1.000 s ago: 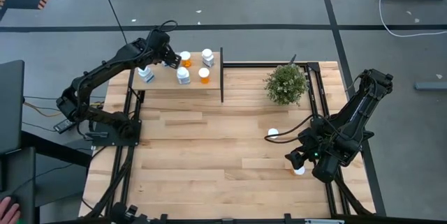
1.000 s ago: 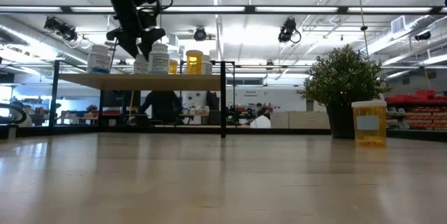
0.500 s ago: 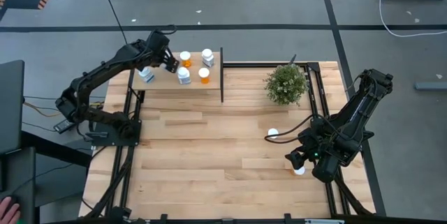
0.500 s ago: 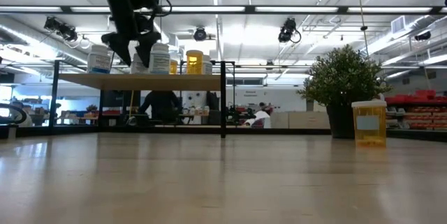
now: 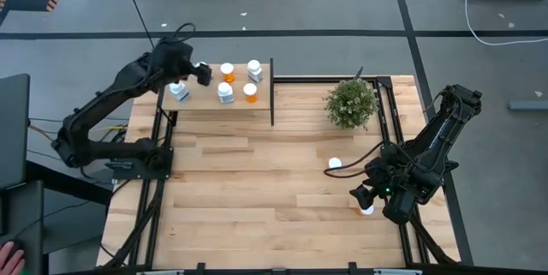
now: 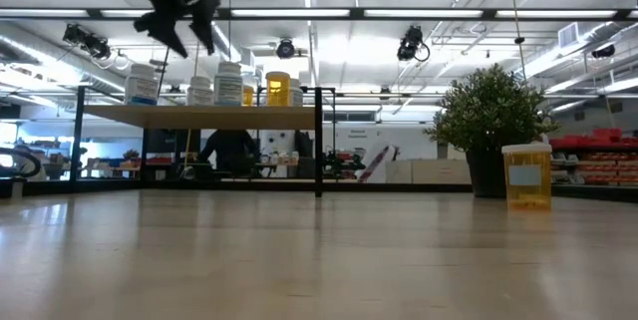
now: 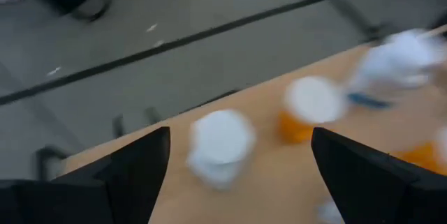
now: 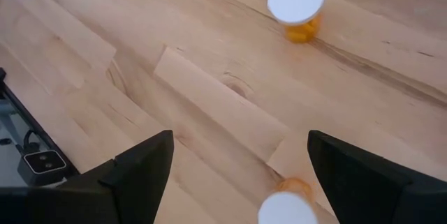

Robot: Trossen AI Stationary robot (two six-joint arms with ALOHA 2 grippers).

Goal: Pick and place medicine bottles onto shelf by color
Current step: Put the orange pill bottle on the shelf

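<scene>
Over on the shelf (image 5: 201, 99), six bottles stand upright, caps up: two orange ones (image 5: 228, 72) (image 5: 250, 92) and four white ones (image 5: 255, 70) (image 5: 224, 92) (image 5: 178, 91). The left gripper (image 5: 202, 73) hangs above the shelf's back edge with its fingers spread and nothing between them. From its wrist camera a white bottle (image 7: 218, 144) sits just ahead of the gap between the fingers, an orange bottle (image 7: 312, 109) a little beyond it toward one finger, both blurred. From table height the gripper (image 6: 179, 29) is clear above the caps, touching none.

Labels show on the white bottles, but no writing can be read.

Down on the table (image 5: 257, 198), the right gripper (image 5: 363, 196) waits low near the right edge, fingers wide apart and empty. Two orange bottles stand upright ahead of it: one (image 8: 298, 4) well out in front, the other (image 8: 288, 206) close in between the fingers, not touched by either. From above they show as white caps (image 5: 334, 164) (image 5: 366, 210).

A potted plant (image 5: 351, 102) stands beyond them. Bare planks lie open from the plant across to the black divider (image 5: 272, 92) at the shelf's end.
</scene>
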